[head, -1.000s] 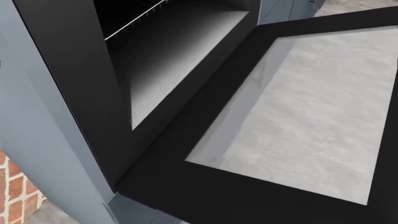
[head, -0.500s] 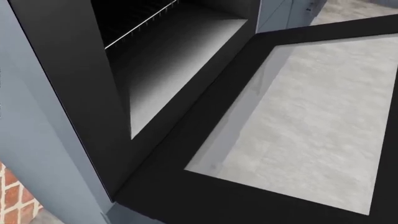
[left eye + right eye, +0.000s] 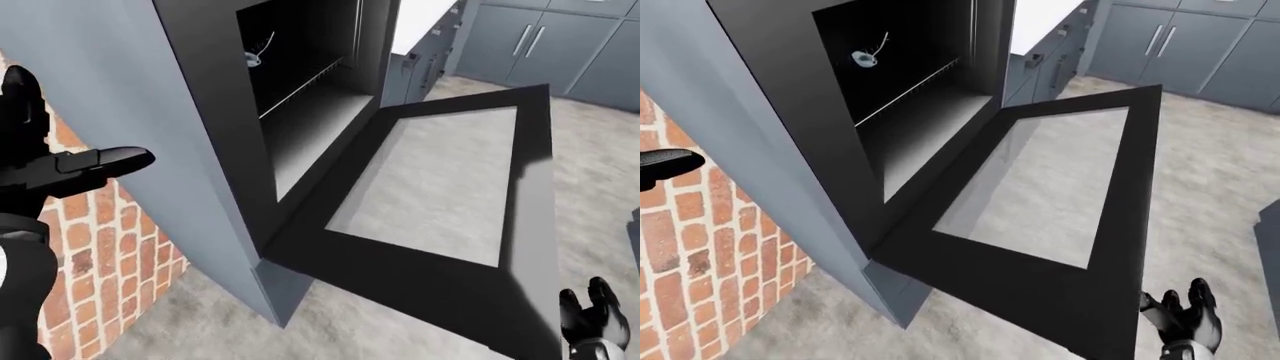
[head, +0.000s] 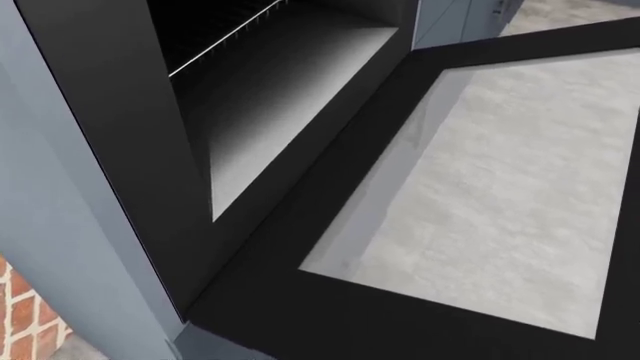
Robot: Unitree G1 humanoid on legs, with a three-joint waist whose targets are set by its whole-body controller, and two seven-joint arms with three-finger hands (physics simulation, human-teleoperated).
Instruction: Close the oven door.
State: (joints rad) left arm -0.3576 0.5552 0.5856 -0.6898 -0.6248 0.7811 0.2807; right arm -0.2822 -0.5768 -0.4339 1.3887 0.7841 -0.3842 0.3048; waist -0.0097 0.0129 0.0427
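Note:
The oven door (image 3: 400,264) lies fully open and flat, a black frame around a glass pane (image 3: 440,187) that shows the floor beneath. Behind it gapes the dark oven cavity (image 3: 300,97) with a wire rack (image 3: 300,84). The head view is filled by the door frame (image 4: 330,202) and the cavity floor (image 4: 280,112), with no hands. My left hand (image 3: 80,161) hovers open at the left edge, beside the grey oven housing and away from the door. My right hand (image 3: 1185,311) is open, fingers up, just under the door's free corner; contact with the door is unclear.
A tall grey housing panel (image 3: 150,90) encloses the oven. A red brick wall (image 3: 100,255) stands at the left. Grey base cabinets (image 3: 540,45) with bar handles and a white counter (image 3: 420,15) run along the top right. Grey floor (image 3: 590,165) spreads to the right.
The head view has shifted only slightly, so the camera moved a little. The door stays flat open at the same angle.

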